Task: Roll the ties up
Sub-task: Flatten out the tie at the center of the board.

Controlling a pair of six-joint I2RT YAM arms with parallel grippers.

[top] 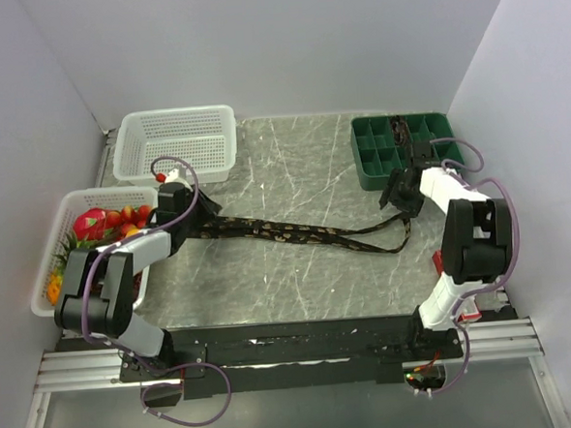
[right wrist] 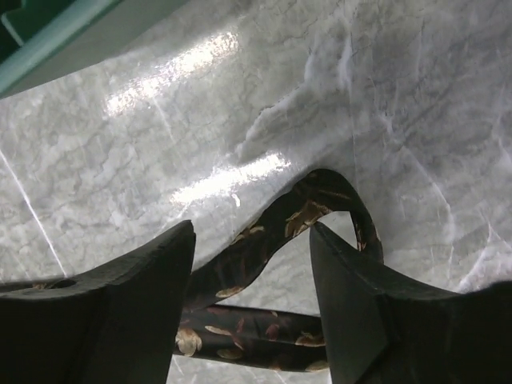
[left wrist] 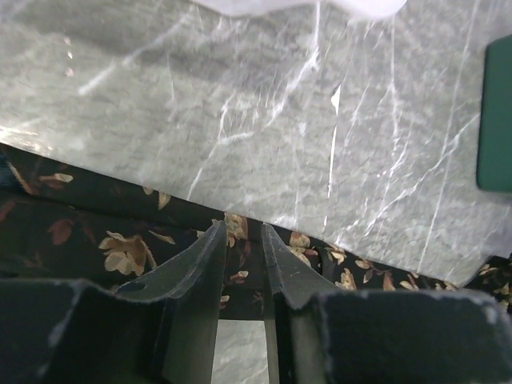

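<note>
**ITEM: NECKTIE, UNROLLED, ON TABLE**

One tie point(top: 296, 235), dark cloth with a tan leaf print; lies flat on the grey marbled table point(top: 292, 165), between the two arms; not yet rolled.

Orientation: long axis runs left to right across the table, dipping slightly toward the near edge at the right; broad part at the left, narrow part at the right, where it bends into a loop point(right wrist: 328, 188) and doubles back on itself.

Handling, by judgement: light, limp, probably smooth; it will sag and slide rather than keep a shape; best taken at an end, across the width, so the roll starts square; the looped end likely needs straightening first.

Left end effector point(left wrist: 240, 232): fingers nearly together above the tie at its broad part, gripping nothing.

Right end effector point(right wrist: 252, 232): fingers wide apart, over the looped narrow end, gripping nothing.

Also present: empty white basket point(top: 175, 143) at the far left; a second white basket point(top: 57, 204) of colourful items; green compartment tray point(top: 403, 153) at the far right.
</note>
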